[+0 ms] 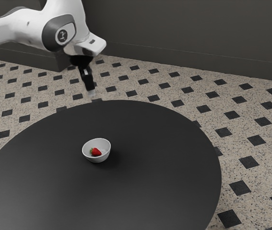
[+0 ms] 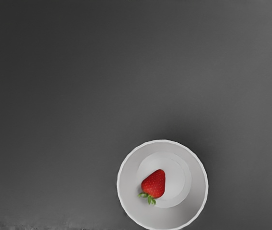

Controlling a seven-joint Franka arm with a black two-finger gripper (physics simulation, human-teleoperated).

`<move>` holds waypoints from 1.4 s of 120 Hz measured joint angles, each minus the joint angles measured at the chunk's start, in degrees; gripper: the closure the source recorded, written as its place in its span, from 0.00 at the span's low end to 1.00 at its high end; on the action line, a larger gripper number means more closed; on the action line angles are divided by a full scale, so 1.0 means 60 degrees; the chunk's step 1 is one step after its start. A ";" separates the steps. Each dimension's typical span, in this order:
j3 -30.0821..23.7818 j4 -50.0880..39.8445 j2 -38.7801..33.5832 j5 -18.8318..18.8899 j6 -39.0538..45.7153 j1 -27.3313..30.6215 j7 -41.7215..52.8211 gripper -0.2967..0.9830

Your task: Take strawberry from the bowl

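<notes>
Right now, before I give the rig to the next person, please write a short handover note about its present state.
End effector: raised and away from the bowl, holding nothing; I cannot tell if it is open or shut.
Things: the strawberry lies inside the bowl, which stands upright on the black table.
Done: no part of the removal.
Left: reach down, grasp the strawberry, lift it out of the bowl.

The bowl (image 2: 198, 192) looks smooth like china, the strawberry (image 2: 154, 184) looks a bit bumpy, the surface (image 1: 150, 184) is smooth and dull, the floor (image 1: 270, 134) looks like speckly stone, and the arm (image 1: 28, 31) like smooth plastic.
</notes>
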 joint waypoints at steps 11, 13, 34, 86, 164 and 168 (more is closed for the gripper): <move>0.0002 0.0078 -0.0062 -0.0149 -0.0239 -0.0029 -0.0940 0.25; 0.0000 0.0139 -0.0061 -0.0161 -0.0321 -0.0035 -0.1094 0.25; 0.0076 0.0358 0.0872 0.0382 -0.0517 -0.0042 -0.1618 0.24; 0.0150 -0.0631 0.2713 0.2451 0.0485 -0.0486 0.0157 0.27; 0.0113 -0.1227 0.3405 0.3475 0.0801 -0.0681 0.1457 0.46; 0.0113 -0.1247 0.3425 0.3529 0.0819 -0.0680 0.1495 0.46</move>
